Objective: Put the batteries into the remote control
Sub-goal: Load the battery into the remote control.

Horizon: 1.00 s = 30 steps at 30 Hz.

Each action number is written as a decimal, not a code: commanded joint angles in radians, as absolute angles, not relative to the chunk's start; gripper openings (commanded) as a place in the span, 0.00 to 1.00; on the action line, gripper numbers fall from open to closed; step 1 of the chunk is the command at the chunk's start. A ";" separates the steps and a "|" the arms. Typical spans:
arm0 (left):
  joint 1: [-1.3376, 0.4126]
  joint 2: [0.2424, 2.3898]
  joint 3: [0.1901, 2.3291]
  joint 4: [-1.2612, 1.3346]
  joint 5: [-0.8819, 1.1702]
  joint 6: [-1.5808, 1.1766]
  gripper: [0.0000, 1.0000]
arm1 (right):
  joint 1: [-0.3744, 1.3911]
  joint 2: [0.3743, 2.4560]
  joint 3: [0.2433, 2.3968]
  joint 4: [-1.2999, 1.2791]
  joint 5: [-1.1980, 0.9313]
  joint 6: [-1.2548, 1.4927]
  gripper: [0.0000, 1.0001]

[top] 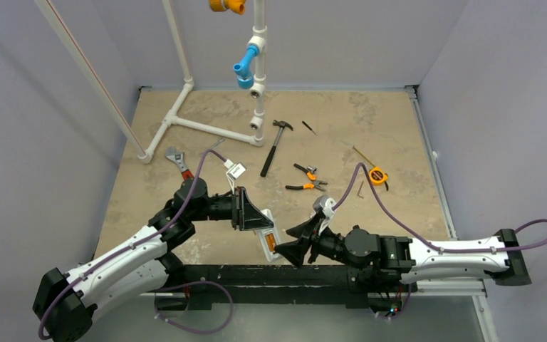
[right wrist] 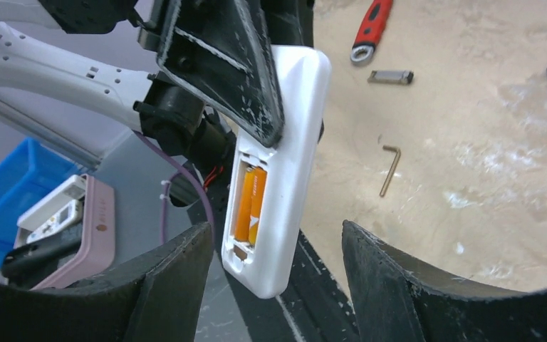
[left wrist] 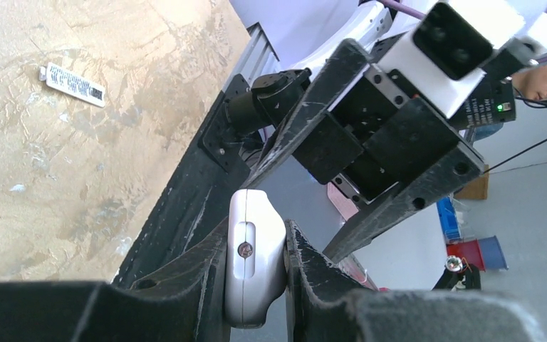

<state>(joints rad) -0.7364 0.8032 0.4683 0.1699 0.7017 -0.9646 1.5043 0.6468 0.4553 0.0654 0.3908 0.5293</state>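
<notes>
From up high, the left pincer (top: 255, 219) is clamped on the remote control (top: 266, 234) and holds it up off the tabletop (top: 399, 121), near the front edge, between the two arms. A bit of orange shows in the remote's back: the batteries (top: 270, 246). The right pincer (top: 295, 246) is just beside the remote's near end. Farther back on the brown, patchy tabletop lie a hammer (top: 276, 146), orange pliers (top: 308, 182), a tape measure (top: 377, 175) and a red wrench (top: 178, 162). A white pipe frame (top: 206, 127) stands at the far left. Pale walls close in the sides and the back.

From the left wrist, the remote's end sits tight between the two black fingers. The other arm's pincer faces it, jaws spread. A small white label (left wrist: 75, 84) lies on the tabletop.

From the right wrist, two orange batteries lie side by side in the hollow in the remote's back. I see no lid over them. The right pincer's jaws stand apart, one on each side of the remote, touching nothing. A bent metal key (right wrist: 390, 169) lies on the tabletop. A blue bin (right wrist: 11, 189) sits off the near edge.

I think the loading is nearly done. What may be left is closing the back.
</notes>
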 commanded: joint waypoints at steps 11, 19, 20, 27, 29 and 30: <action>-0.742 0.773 0.511 0.208 0.713 -0.948 0.00 | 1.503 0.664 0.383 0.305 0.443 0.774 0.66; -0.741 0.761 0.509 0.216 0.718 -0.960 0.00 | 1.501 0.694 0.385 0.295 0.480 0.812 0.58; -0.741 0.757 0.509 0.216 0.719 -0.960 0.00 | 1.501 0.692 0.385 0.290 0.492 0.818 0.55; -0.741 0.744 0.503 0.216 0.718 -0.968 0.00 | 1.500 0.685 0.396 0.276 0.520 0.818 0.48; -0.741 0.744 0.500 0.220 0.717 -0.971 0.00 | 1.501 0.695 0.404 0.276 0.509 0.815 0.52; -0.741 0.744 0.501 0.222 0.716 -0.972 0.00 | 1.501 0.700 0.407 0.275 0.507 0.813 0.54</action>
